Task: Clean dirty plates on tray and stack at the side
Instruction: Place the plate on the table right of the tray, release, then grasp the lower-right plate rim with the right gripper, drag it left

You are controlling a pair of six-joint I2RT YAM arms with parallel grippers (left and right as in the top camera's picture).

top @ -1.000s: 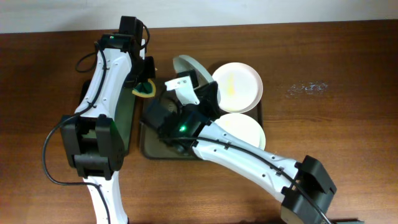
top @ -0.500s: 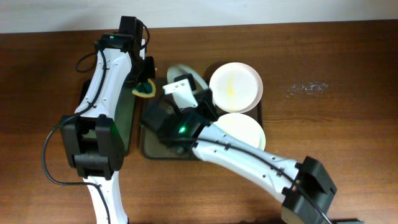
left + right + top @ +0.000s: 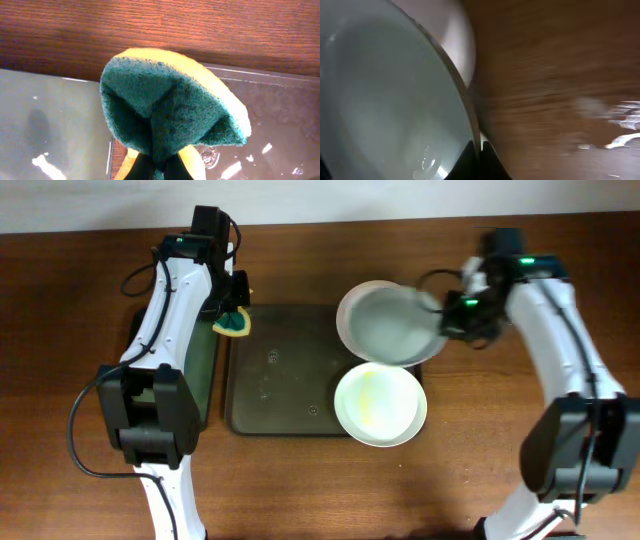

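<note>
Just left of the right pincer (image 3: 447, 310) hangs the plate (image 3: 390, 332), rim clamped

White links (image 3: 168, 295), black joints (image 3: 150, 415), black left gripper (image 3: 234, 316), black cables (image 3: 75, 430), green LEDs (image 3: 527, 262).

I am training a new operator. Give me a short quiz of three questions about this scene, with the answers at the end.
1. True or false: the left gripper holds the sponge.
2. Choose one: what does the right gripper pinch? A) a plate, by its rim; B) a cloth; C) nothing.
3. Fill in: in the overhead view, the lowest plate on the tray bears a ___ smear.

Key: 1 true; 2 A; 3 yellow.
</note>
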